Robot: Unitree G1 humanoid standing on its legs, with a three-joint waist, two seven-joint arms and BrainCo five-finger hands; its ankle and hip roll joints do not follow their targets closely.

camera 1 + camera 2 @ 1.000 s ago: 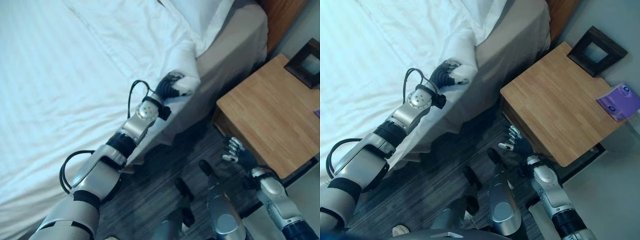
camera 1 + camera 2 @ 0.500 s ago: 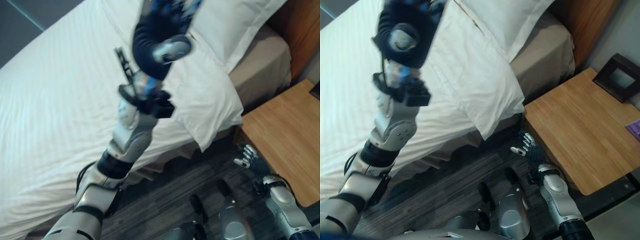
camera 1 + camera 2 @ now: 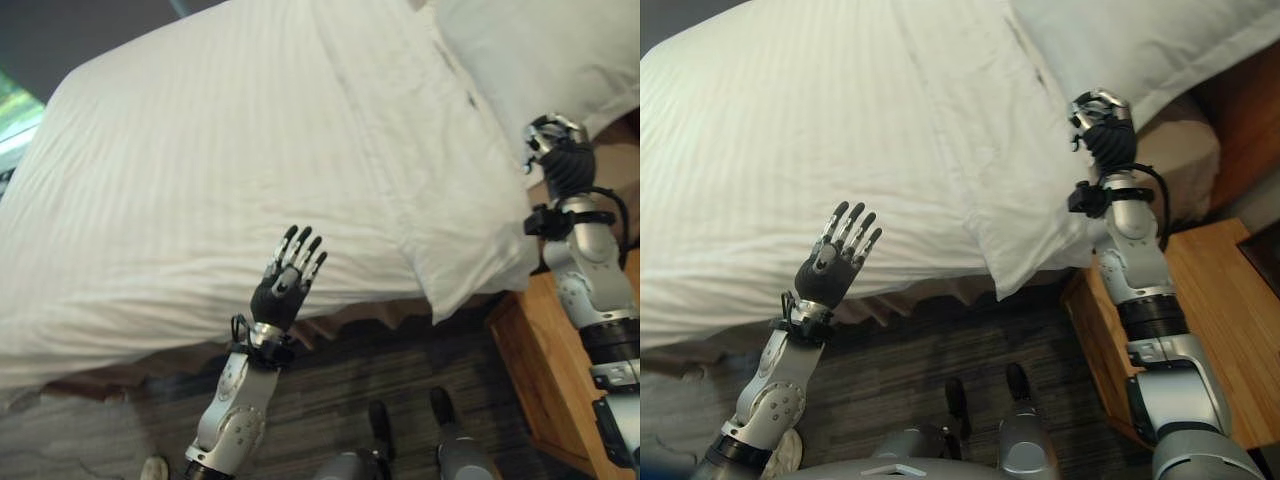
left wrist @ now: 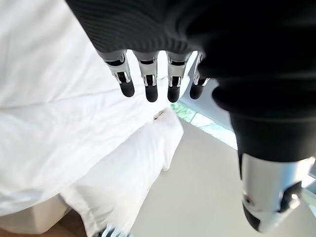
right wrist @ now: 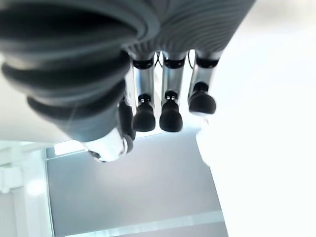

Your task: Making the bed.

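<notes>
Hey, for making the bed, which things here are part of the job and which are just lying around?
Part of the job:
- white duvet, spread over the bed
- pillow at the head end
- left hand, open, by the bed's edge
- right hand, fingers curled, near the pillow

Just lying about:
- wooden nightstand beside the bed
- dark floor

It was a bedroom, perhaps a hotel room: a wide bed with a white striped duvet and plump white pillows stood on dark wood-plank flooring, with a light wooden bedside table beside a brown wooden headboard.
</notes>
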